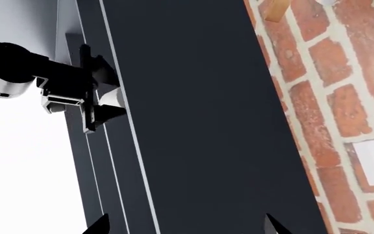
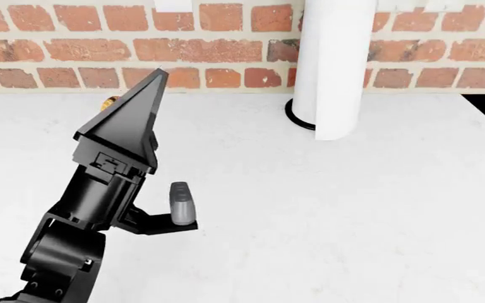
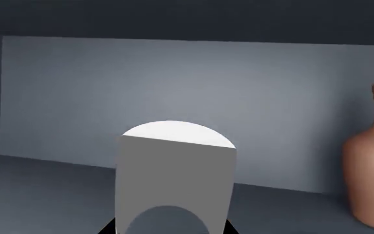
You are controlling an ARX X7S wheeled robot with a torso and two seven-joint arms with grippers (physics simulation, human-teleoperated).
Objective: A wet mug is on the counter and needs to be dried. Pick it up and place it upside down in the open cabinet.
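Right fingers [image 3: 171, 230] clamped on the mug [image 3: 174, 180], which fills the space between and just beyond them inside the dark cabinet [image 3: 174, 83], above its shelf; a brown vase [image 3: 372, 165] stands off to one side. The hold suggests the mug is being carried in for setting down; whether it is inverted cannot be told. Left fingers [image 2: 146, 104] are raised and spread open over the desk [image 2: 352, 221], apparently idle, clear of the paper roll [image 2: 335, 69].
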